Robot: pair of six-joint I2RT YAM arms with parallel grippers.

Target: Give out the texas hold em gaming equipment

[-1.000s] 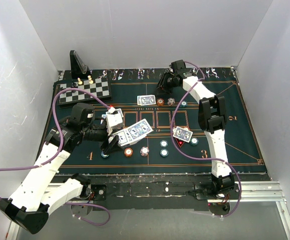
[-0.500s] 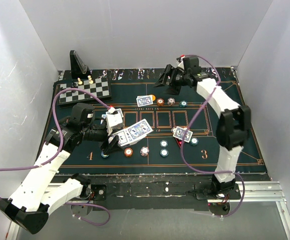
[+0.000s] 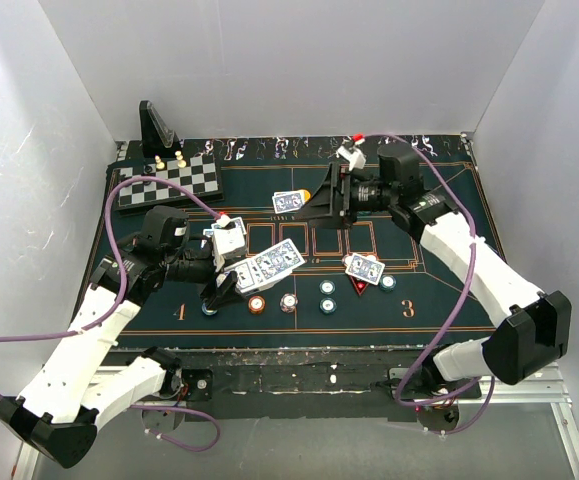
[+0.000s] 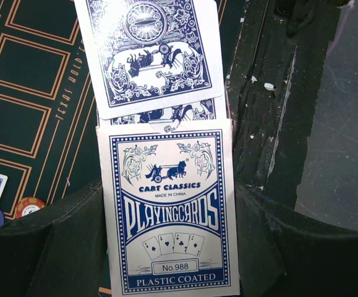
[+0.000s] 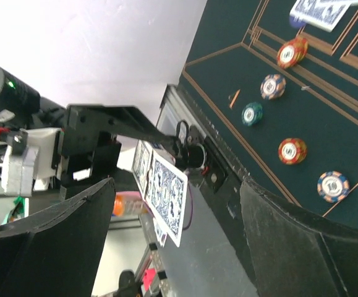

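Left wrist view shows the left claw [image 4: 168, 192] clamped on the card box [image 4: 169, 235], held up over the near side of the green mat [image 3: 469, 290] on the bench. Blue-backed cards [image 4: 151, 55] poke out of its top. They look thin, light, slippery and bendy, so I think the free end is the best place to pinch one. The right claw [image 5: 177, 192] has its fingers wide apart with nothing between them. It hangs near the far pair of cards [image 3: 289, 201]. I cannot see how many cards are left in the box. An orange disc [image 3: 306, 194] is half hidden beside that far pair.
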